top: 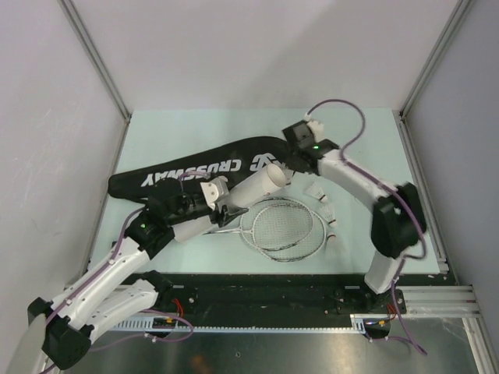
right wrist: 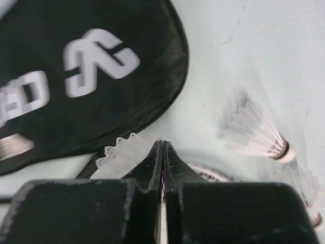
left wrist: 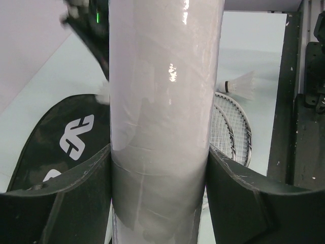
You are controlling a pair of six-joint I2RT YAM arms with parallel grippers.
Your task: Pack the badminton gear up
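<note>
- The fingers [left wrist: 86, 175] of the left gripper [left wrist: 160, 165] are clamped on the white tube [left wrist: 162, 76], one on each side.
- The tube lies slanted over the middle of the table [top: 195, 132], with its open mouth pointing to the far right.
- The fingers of the right gripper [right wrist: 162, 148] are pressed fully together.
- The feather edge of one shuttlecock [right wrist: 122, 152] touches their left side; I cannot tell if it is pinched.
- Other shuttlecocks [top: 316, 192] lie on the table to the right.
- Two rackets [top: 281, 226] lie just near of the tube, heads overlapping.
- The black bag [top: 195, 173] lies far-left, beside the tube.
</note>
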